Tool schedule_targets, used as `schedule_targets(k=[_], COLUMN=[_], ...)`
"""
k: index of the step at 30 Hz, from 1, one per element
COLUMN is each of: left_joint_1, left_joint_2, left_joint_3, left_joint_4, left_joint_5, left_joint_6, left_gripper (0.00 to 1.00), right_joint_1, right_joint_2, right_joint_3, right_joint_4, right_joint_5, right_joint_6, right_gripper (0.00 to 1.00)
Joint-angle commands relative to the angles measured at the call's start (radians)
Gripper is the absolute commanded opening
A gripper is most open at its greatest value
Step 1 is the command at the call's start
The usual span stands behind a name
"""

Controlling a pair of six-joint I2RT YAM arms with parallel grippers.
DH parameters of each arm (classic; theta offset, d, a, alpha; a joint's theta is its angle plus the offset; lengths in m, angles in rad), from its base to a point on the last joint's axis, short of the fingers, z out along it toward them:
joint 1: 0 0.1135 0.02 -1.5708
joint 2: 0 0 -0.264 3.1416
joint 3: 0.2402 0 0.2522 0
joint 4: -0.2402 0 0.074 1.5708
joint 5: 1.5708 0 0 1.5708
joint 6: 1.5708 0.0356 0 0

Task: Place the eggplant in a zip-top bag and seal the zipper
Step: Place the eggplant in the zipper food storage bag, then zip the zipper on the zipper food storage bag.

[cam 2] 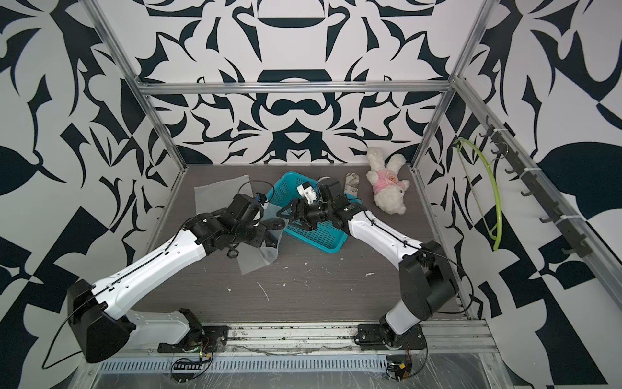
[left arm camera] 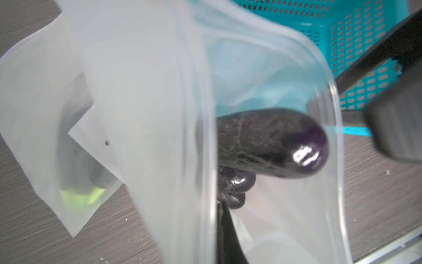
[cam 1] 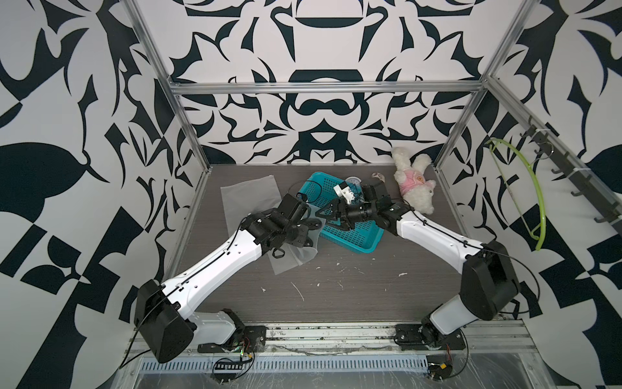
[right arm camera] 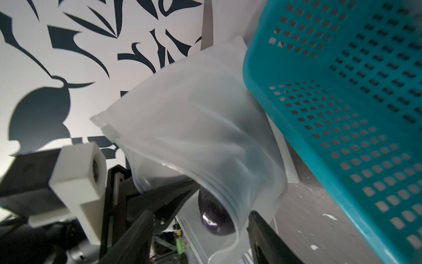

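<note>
Eggplant sat inside the zip-top bag, blunt end at the mouth, pointing three o'clock. Your left gripper pinched the rim; your right gripper was close by, part open. Tilt that mouth down and it could've slid out, fouling the zipper.

Both top views look steeply down from high at the front, facing the patterned back wall and taking in the whole surface. Each wrist camera sits very near the zip-top bag, on opposite sides; both share its mouth, the eggplant and the teal basket.
</note>
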Motion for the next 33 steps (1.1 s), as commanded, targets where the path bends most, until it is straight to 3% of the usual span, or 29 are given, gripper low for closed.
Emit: schedule_targets(k=[1,7,11,18,26,33], left_joint_1=[0.014,0.041,0.046,0.069,0.094,0.111], left_joint_2=[-0.017,-0.017,-0.006,0.016,0.024,0.026], left_joint_3=[-0.009,-0.002,0.021,0.042,0.061,0.060], left_joint_4=[0.019,0.021,0.004,-0.004,-0.006,0.025], left_joint_5=[0.059,0.117,0.127,0.146,0.119,0.137], left_joint_6=[-0.012,-0.012,-0.007,-0.014,-0.049,-0.074], left_gripper=[0.00,0.00,0.00,0.00,0.00,0.00], right_joint_1=[-0.002,0.010,0.043,0.062,0.064,0.066], right_joint_2=[-0.029,-0.011,0.025,0.054,0.055,0.064], right_joint_3=[0.110,0.196,0.223,0.216,0.206,0.208], right_joint_4=[-0.224,-0.378,-0.408,-0.388,-0.420,-0.419], right_joint_5=[0.082,0.219,0.233,0.274,0.352,0.313], right_joint_6=[-0.246,-0.402,-0.453,-0.440,-0.441,-0.436], right_gripper=[0.67,0.67,0.67,0.66,0.40,0.24])
